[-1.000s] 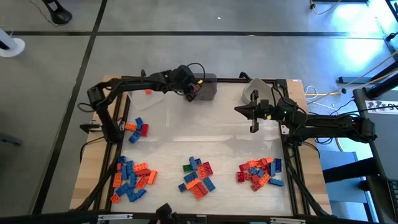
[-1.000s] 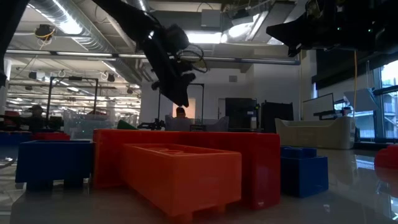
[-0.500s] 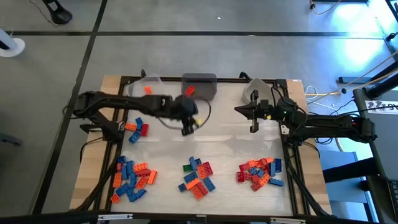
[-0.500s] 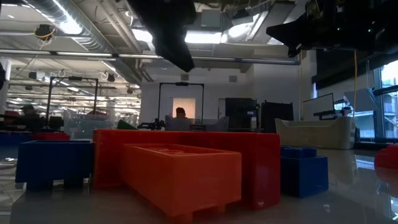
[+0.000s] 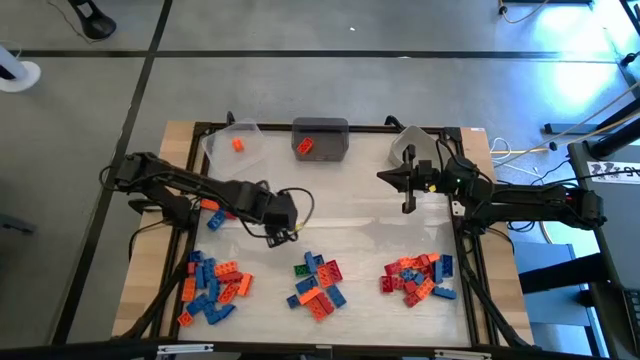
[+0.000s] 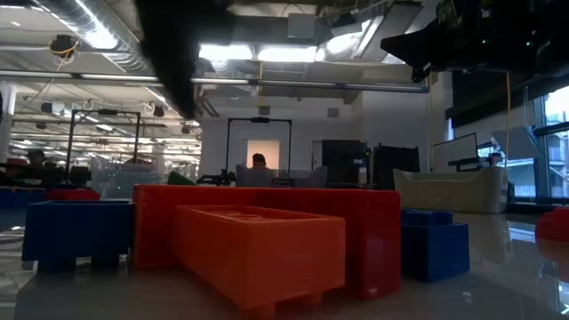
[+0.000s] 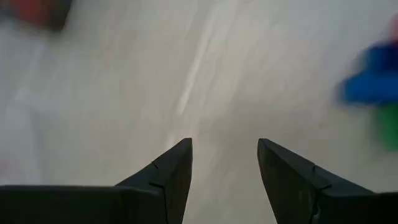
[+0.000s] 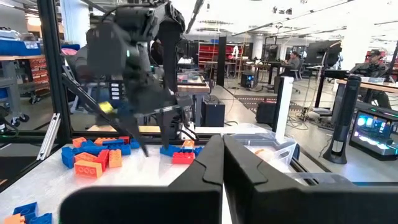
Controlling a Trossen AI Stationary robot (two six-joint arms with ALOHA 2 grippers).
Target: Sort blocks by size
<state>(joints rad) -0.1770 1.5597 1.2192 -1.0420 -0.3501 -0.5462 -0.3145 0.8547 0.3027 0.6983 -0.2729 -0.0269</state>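
- The pale worktop [image 5: 360,225] carries heaps of blocks [image 5: 318,282] along its front edge, and one more near its left edge.
- Left gripper [image 5: 283,232] hangs above the bare middle, empty, jaws spread.
- Right gripper [image 5: 408,205] waits toward the back right corner, jaws pressed together.

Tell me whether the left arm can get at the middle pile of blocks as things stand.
Probably yes. The left hand is open and empty, just beside the middle pile, with only bare table between them. The right hand waits shut, well away from that path.
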